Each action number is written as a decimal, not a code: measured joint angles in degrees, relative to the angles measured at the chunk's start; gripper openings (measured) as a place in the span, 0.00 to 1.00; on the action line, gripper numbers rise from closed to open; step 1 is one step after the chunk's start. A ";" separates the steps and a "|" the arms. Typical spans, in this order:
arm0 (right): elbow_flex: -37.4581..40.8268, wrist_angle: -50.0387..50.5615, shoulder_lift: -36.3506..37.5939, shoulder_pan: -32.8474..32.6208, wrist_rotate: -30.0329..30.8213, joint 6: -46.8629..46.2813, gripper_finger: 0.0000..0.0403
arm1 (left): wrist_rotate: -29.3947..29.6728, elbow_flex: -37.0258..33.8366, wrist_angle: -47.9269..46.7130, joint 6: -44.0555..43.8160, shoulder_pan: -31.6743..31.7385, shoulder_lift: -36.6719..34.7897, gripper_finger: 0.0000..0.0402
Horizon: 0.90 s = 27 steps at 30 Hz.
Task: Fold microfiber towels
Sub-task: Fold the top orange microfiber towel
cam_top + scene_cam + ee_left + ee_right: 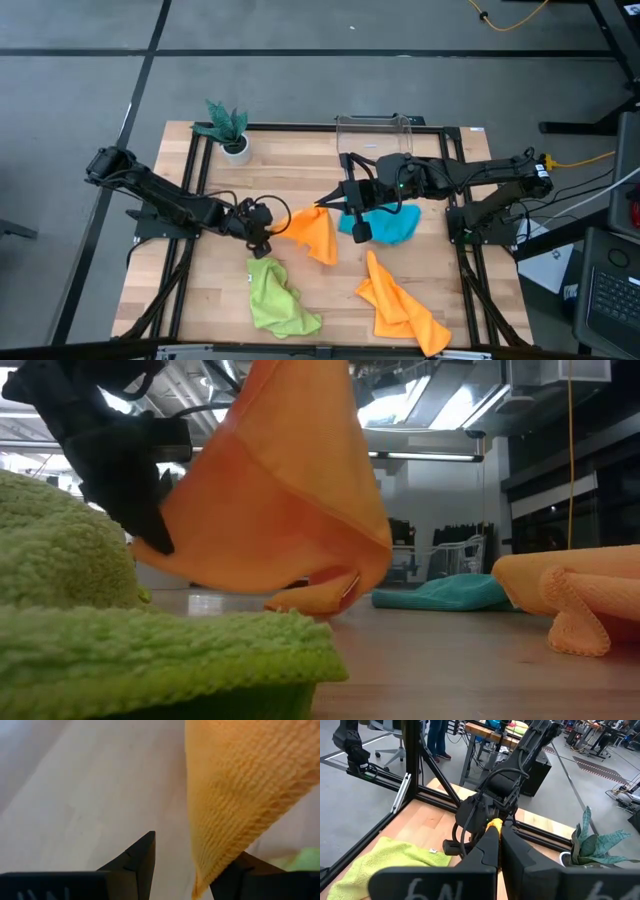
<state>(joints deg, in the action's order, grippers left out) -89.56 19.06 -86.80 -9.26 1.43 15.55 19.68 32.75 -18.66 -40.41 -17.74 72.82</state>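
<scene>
Hanging limp between the two arms near the middle of the tabletop, the orange towel (312,234) sags like light, floppy cloth with a nappy weave. The right gripper (327,203) has its jaws pinched together on one corner, lifting it. The left gripper (262,228) has its jaws apart, with the opposite corner between them, not yet nipped. Corners look like the best holds. The other orange towel (400,305), the green towel (278,298) and the teal towel (385,223) lie crumpled nearby.
</scene>
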 joint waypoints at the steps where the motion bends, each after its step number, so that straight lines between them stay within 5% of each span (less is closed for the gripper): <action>1: 0.00 0.05 0.00 0.00 -0.02 0.00 0.02 | -0.87 -0.01 -0.15 -0.02 0.00 0.02 0.36; 14: 0.00 1.87 0.00 0.00 0.00 0.00 0.02 | -2.22 0.00 -5.76 0.02 0.00 0.00 0.34; 27: 0.00 4.30 0.00 0.00 0.00 -0.02 0.02 | 0.37 0.00 -3.96 0.44 0.02 -0.24 0.02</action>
<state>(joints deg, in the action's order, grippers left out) -89.56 23.36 -86.80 -9.26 1.43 15.53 20.05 32.75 -22.62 -39.97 -17.72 72.58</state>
